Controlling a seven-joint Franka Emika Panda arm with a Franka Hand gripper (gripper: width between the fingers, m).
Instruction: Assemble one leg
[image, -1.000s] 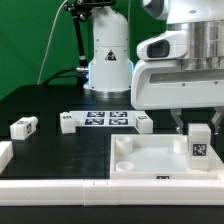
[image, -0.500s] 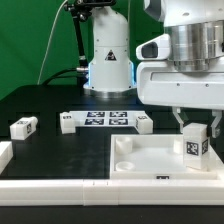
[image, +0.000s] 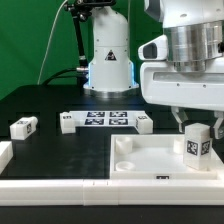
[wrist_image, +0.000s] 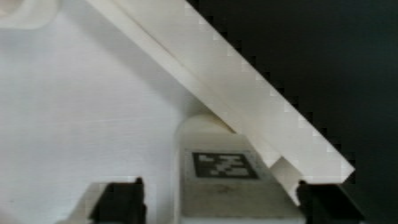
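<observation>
A leg (image: 198, 143), a small white block with a square tag on its face, stands in the corner of the white tray (image: 150, 165) at the exterior view's right. My gripper (image: 197, 122) hangs right above it with its fingers down on either side of the leg's top. In the wrist view the leg (wrist_image: 228, 165) lies between my two black fingertips (wrist_image: 121, 200). One finger is close to its side and the other stands clearly apart from it. The gripper (wrist_image: 224, 203) is open. The tray's raised rim (wrist_image: 249, 90) runs past the leg.
Three more legs lie on the black table: one at the exterior view's left (image: 22, 126) and two (image: 67, 122) (image: 143, 123) at the ends of the marker board (image: 105, 120). Another white part (image: 5, 153) sits at the left edge. The robot's base (image: 108, 60) stands behind.
The gripper has turned about its vertical axis above the leg. The leg has shifted slightly toward the exterior view's left and turned a little. Nothing else has moved.
</observation>
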